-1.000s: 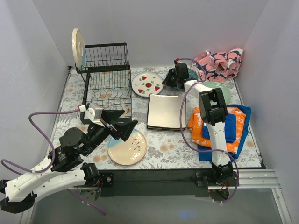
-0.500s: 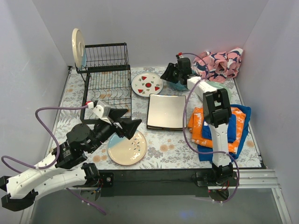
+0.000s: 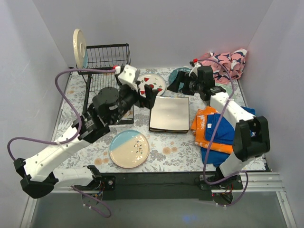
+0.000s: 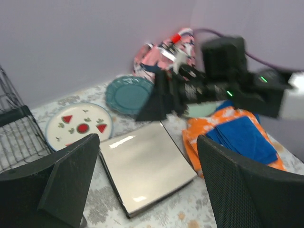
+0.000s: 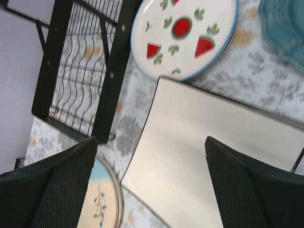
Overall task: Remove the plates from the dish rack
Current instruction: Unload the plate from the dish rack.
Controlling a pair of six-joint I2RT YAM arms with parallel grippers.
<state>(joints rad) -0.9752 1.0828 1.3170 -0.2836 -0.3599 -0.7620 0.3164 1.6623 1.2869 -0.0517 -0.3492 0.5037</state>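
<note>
Far left, dish rack (image 3: pixel 108 58): black wire, two tiers. From above its lower tier is partly behind the left arm (image 3: pixel 102 111); the left wrist view catches only one corner.
Orange and blue cloth (image 3: pixel 213 137): well right of the rack, partly under the right arm (image 3: pixel 232 111).
Square cream plates (image 3: pixel 169 114): stacked flat just right of the rack; glare washes out the top one.
Blue-and-cream plate (image 3: pixel 129 148): flat in front of the rack; the right wrist view cuts it off.
Watermelon plate (image 3: pixel 153 81): flat beside the rack's right side, part covered by the left gripper (image 3: pixel 149 95) from above, clearer from the right wrist.
Teal plate (image 3: pixel 179 73): flat, farther right of the rack; blurred in the left wrist view.
Cream plate (image 3: pixel 79 47): upright at the rack's far-left top corner, a bluish plate (image 3: pixel 85 61) behind it; seen from above only.
Left gripper: fingers wide apart, empty.
Right gripper (image 3: pixel 178 85): fingers spread wide, holding nothing, beside the teal plate.
</note>
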